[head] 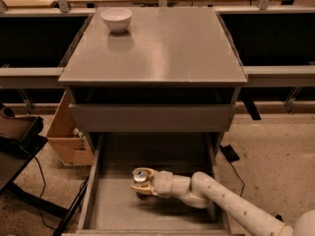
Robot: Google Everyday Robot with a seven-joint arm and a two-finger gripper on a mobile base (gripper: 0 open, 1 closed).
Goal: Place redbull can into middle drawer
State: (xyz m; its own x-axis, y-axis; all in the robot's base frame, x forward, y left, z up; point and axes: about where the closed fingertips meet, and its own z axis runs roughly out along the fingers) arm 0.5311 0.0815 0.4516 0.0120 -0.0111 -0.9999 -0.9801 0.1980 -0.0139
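The middle drawer (118, 210) is pulled out at the bottom of the grey cabinet, showing its flat grey floor and low side walls. The redbull can (142, 176) stands upright inside it, near the middle, with its shiny silver top showing. My gripper (141, 183) reaches in from the lower right on a white arm and is opening around the can, its tan fingers still around the can's body close to the drawer floor.
A white bowl (116, 18) sits at the back left of the cabinet top (157, 48). A closed drawer front panel (150, 117) is above the open drawer. A cardboard box (69, 136) stands on the floor to the left, beside dark equipment with cables.
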